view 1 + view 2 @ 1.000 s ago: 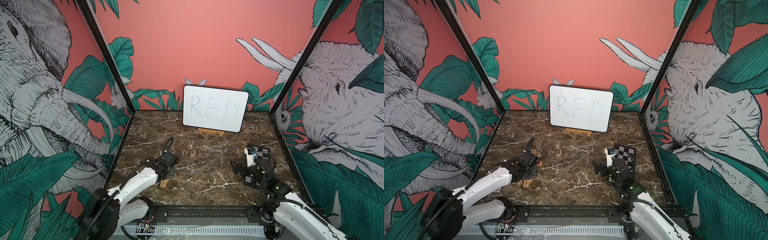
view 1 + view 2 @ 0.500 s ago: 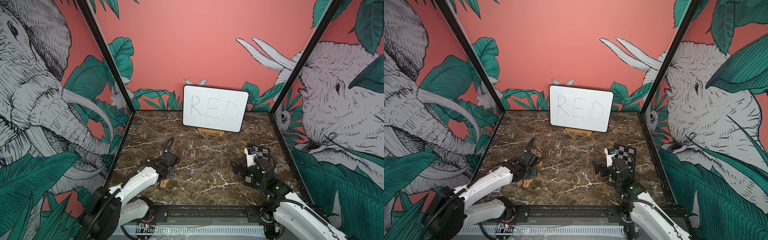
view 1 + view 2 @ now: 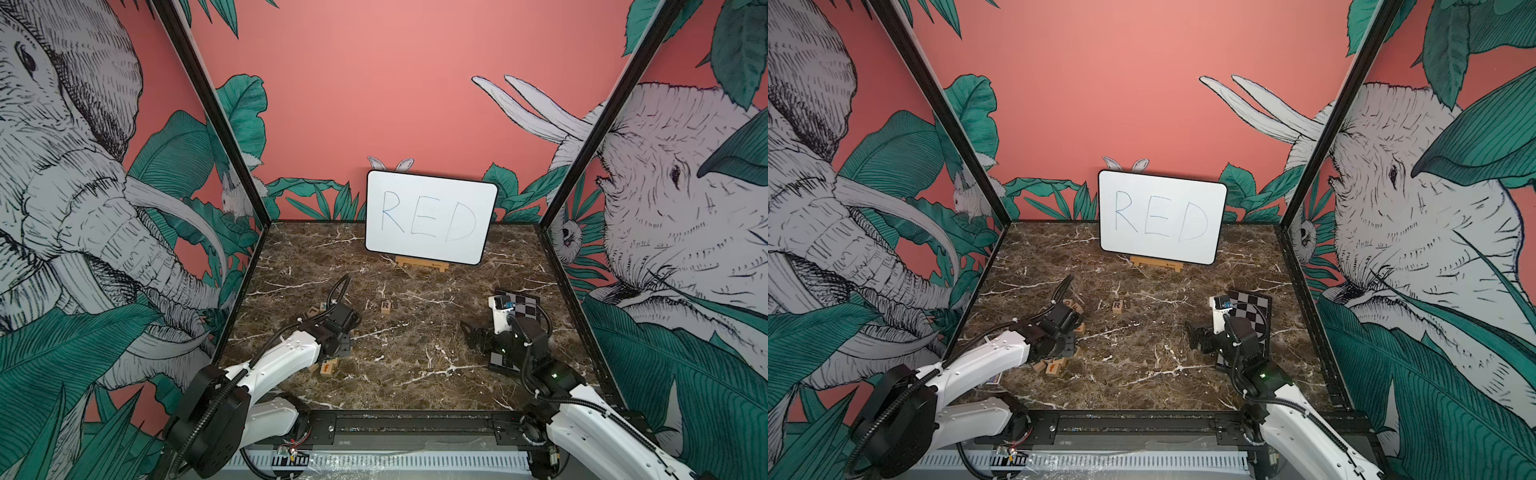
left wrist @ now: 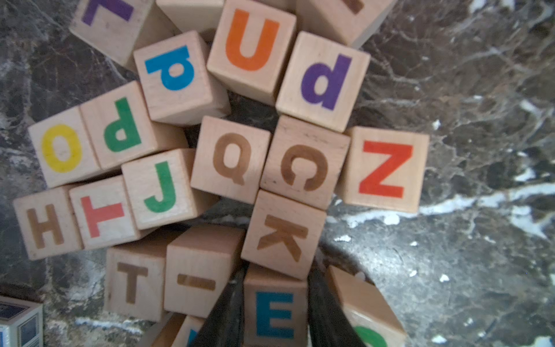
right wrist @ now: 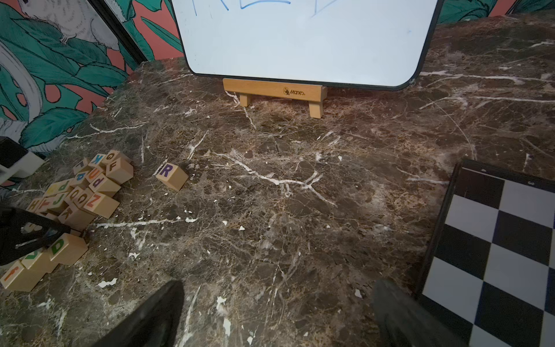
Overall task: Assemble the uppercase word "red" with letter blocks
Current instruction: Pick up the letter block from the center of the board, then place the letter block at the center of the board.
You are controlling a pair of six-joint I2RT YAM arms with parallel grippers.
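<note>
At the pile [image 4: 231,162], L hand [image 4: 275,285] clamps E block [image 4: 274,314], letter face up; R hand [image 5: 279,288] apart.

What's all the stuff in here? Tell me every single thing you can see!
whiteboard: one, white with RED handwritten in blue, at the back on a wooden stand
R block: one, pale wood with a purple R, alone mid-table
letter blocks: a heap too crowded to count, pale wood with many-coloured letters, on the left side under the left arm
E block: one, blue E, in the heap
D block: one, green D, at the heap's near edge
chequered board: one, black and white, on the right side
table: one, brown marble pattern
left gripper: one, black, shut on the E block
right gripper: one, black, open and empty, beside the chequered board
</note>
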